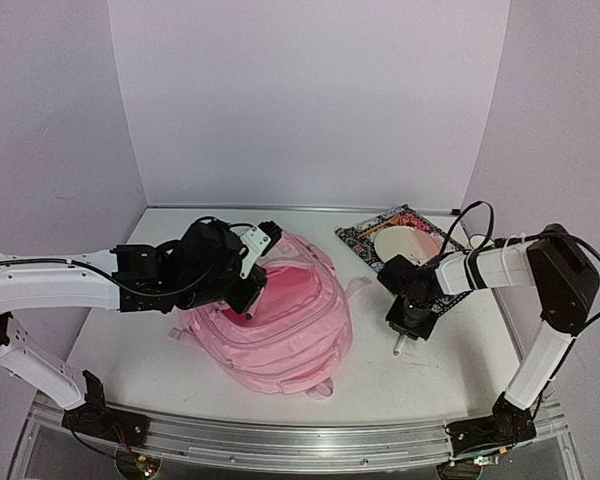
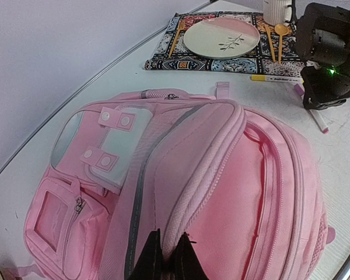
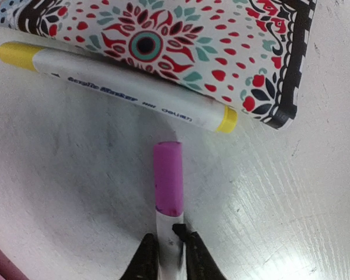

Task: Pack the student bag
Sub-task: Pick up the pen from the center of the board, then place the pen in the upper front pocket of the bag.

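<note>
One student bag (image 1: 280, 320) in left gripper's (image 2: 170, 239) pinch, one yellow marker (image 3: 122, 90) (right gripper (image 3: 170, 242) clasps purple marker (image 3: 168, 175))

A patterned placemat (image 2: 181, 61) on the white table (image 1: 460, 350) bears a pink-and-white plate (image 2: 221, 36) and orange cutlery (image 2: 282, 29), white mug (image 2: 278, 10) nearby.

1. Left arm (image 1: 50, 285): the base sits at the near left. The white forearm runs almost level toward the right, and the black wrist (image 1: 205, 262) is bent downward.
2. Left gripper (image 2: 169, 256): it points down and forward. The jaws are nearly together, pinching a raised fabric rim of the student bag (image 2: 221, 192).
3. Right arm (image 1: 500, 268): the base sits at the near right. The upper link rises steeply to a black elbow (image 1: 560, 275), and the forearm reaches left, sloping slightly down.
4. Right gripper (image 3: 170, 254): it points straight down. Both fingers (image 3: 146, 259) press on the white barrel of a purple-capped marker (image 3: 168, 181), one on each side.
</note>
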Tool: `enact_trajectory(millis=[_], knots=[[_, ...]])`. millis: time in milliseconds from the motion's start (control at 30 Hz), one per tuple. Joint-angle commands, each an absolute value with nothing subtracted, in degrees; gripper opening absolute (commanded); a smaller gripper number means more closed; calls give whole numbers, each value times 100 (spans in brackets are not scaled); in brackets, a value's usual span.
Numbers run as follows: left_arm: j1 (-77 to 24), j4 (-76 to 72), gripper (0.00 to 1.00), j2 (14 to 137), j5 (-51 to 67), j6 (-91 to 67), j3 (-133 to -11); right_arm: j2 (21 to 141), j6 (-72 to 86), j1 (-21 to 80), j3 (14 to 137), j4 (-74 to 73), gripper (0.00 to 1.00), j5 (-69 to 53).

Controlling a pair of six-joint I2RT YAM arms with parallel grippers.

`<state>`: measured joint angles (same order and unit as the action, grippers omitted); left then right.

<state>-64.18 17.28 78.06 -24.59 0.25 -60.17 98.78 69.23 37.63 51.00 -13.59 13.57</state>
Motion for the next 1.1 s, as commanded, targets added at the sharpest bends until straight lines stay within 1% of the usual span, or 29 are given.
enact_trajectory(millis=[0,67,300,500,600,800,933,1067], knots=[[-6398,1097,0,7647,-2524,128,-6117,9455,6624,3789,4624,-1692,3,969],[-6398,1100,0,7655,-2485,130,-6127,9189,6563,3807,4502,-1600,0,917],[-6397,1106,0,7638,-2432,115,-6121,8136,6478,4002,4355,-1373,0,860],[-6398,1107,0,7639,-2354,84,-6127,7412,6668,4649,4787,-1371,0,1105],[-6398,1107,0,7655,-2322,70,-6132,7245,6883,5051,5025,-1240,0,1278],[-6398,1107,0,7674,-2262,52,-6138,7440,7085,5785,5221,93,0,1234],[-6398,1107,0,7679,-2189,53,-6139,7957,7163,6135,5635,802,0,1183],[-6398,1107,0,7663,-2059,51,-6138,8582,7217,6357,6236,1166,0,1217]])
